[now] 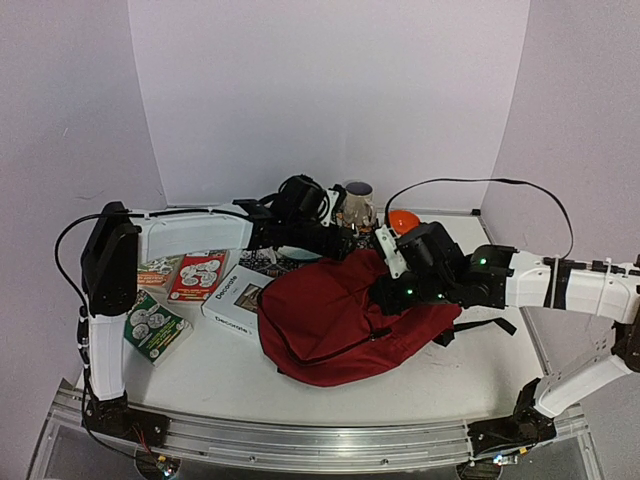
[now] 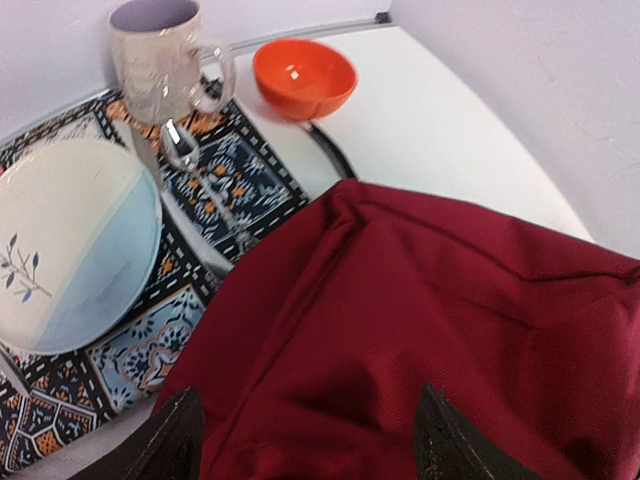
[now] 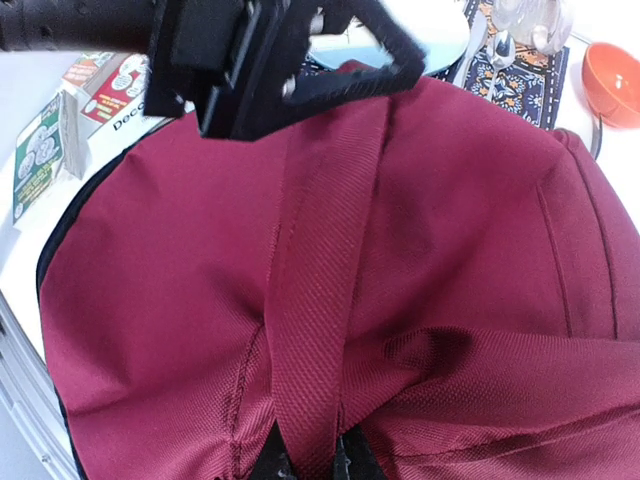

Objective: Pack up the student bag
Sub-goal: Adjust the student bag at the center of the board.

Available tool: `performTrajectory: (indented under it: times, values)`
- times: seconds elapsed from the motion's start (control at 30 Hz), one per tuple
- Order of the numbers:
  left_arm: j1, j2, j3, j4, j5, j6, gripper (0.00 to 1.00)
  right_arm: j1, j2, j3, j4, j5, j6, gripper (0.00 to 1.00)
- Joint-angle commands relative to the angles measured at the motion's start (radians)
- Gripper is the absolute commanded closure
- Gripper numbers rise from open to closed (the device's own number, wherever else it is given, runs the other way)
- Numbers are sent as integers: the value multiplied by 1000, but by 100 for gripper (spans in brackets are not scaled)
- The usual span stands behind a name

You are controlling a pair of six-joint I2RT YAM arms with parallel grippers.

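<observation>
The bag (image 1: 335,325) lies slumped on the table (image 1: 470,375) at the centre of the overhead view, its dark-red fabric creased and sagging and its opening not visible in any view. It is judged soft and limp, so it will fold and drag rather than lift as one piece. It looks light, being flat and seemingly unfilled. The best holds are the woven carry strap (image 3: 320,260) at its top and the seamed edges; loose panels would only bunch. The right gripper (image 3: 305,465) is closed on that strap, with the webbing running between its fingertips at the bottom centre of the right wrist view. Its arm reaches in low from the right of the overhead frame. The left gripper (image 2: 315,440) hangs open above the bag's upper edge, fingers wide apart and gripping nothing, its arm stretched across from the left. Beyond, at upper centre, a plate (image 2: 70,250) and mug (image 2: 160,60) sit on a patterned mat (image 2: 240,170), with an orange bowl (image 2: 305,75) beside it. Books (image 1: 198,277) lie to the left of the bag.
</observation>
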Motion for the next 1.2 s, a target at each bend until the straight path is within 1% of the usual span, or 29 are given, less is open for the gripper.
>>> performTrajectory:
  times: [0.0,0.17,0.27,0.33,0.43,0.53,0.67,0.77,0.97,1.17]
  values:
    - [-2,-84,0,33,15,17,27,1,15,58,97,63,51,100]
    - [-20,-216,-177,33,-72,9,27,2,100,91,101,56,86,100]
    - [-43,-299,-271,34,-94,-13,27,1,147,112,117,40,83,100]
    - [-53,-346,-336,31,-102,-41,27,1,167,120,122,62,78,100]
    - [-54,-416,-449,5,-155,-127,27,0,168,126,123,95,62,100]
    - [-54,-463,-524,-69,-227,-228,26,0,152,124,122,111,39,100]
    - [-53,-486,-565,-186,-309,-371,26,1,136,119,123,109,11,100]
    - [-52,-489,-584,-219,-312,-434,25,1,127,111,128,99,0,100]
    - [-51,-438,-591,-248,-271,-503,25,1,99,87,138,91,-6,100]
    - [-53,-433,-588,-352,-330,-554,26,0,70,63,153,80,-21,100]
